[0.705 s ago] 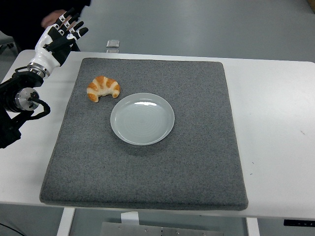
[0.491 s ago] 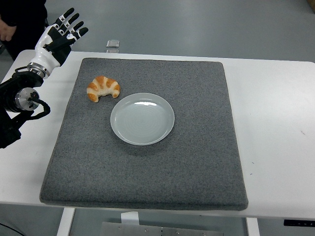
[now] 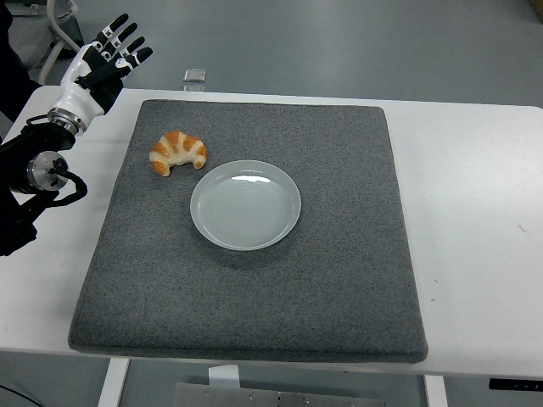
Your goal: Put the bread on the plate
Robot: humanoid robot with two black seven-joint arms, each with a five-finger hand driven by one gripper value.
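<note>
On the far-left part of the dark grey felt mat [image 3: 254,288] lies the single golden-brown, crescent-shaped croissant with pale stripes across its back [image 3: 178,152]. Its long axis runs roughly left to right across the picture, tilted a little so that the left tip sits lower than the right; the arch of the crescent bulges away from the robot and both tips curve down toward the near edge — the hollow side faces the robot. It rests flat on the mat, untouched by any hand.

Just beside it, to the right and slightly nearer, sits one round, pale grey-green ceramic plate [image 3: 245,204] with faint concentric rings. The croissant's right tip comes close to the plate's upper-left rim but does not touch it; nothing lies on the plate.

The mat, one large rectangle, covers most of the white surface [image 3: 475,203], leaving bare strips at the left, right and near edges.

At the far-left corner, well apart from the croissant, the robot's left hand [image 3: 100,61] — white-backed with black joints — is raised above the surface's edge, its five fingers [image 3: 124,27] spread and straight, holding nothing. Its black arm [image 3: 34,174] comes in low from the left edge.

Beyond the far edge of the surface, a small silvery object [image 3: 195,76] lies on the grey floor; what it is cannot be told.
</note>
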